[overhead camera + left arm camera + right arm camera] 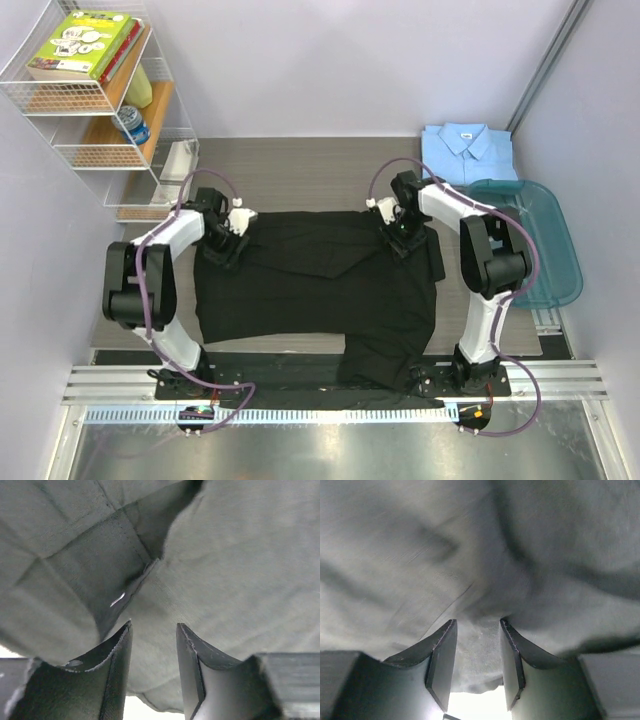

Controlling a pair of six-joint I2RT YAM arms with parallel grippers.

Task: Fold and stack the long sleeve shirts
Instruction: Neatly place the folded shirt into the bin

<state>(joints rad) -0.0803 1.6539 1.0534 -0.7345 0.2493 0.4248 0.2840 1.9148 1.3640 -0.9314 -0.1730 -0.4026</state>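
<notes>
The black shirt (315, 285) lies spread across the middle of the table, its near part hanging over the front edge. My left gripper (228, 238) is at its far left corner and my right gripper (402, 232) at its far right corner. In the left wrist view the fingers (117, 672) stand apart with black cloth (150, 645) beneath them. In the right wrist view the fingers (442, 665) also stand apart over the cloth (477, 650). The light blue shirt (468, 152) lies folded at the far right.
A teal plastic tub (535, 240) stands at the right, next to my right arm. A wire shelf (100, 95) with books and a can stands at the far left. A metal rail (330, 385) runs along the front edge.
</notes>
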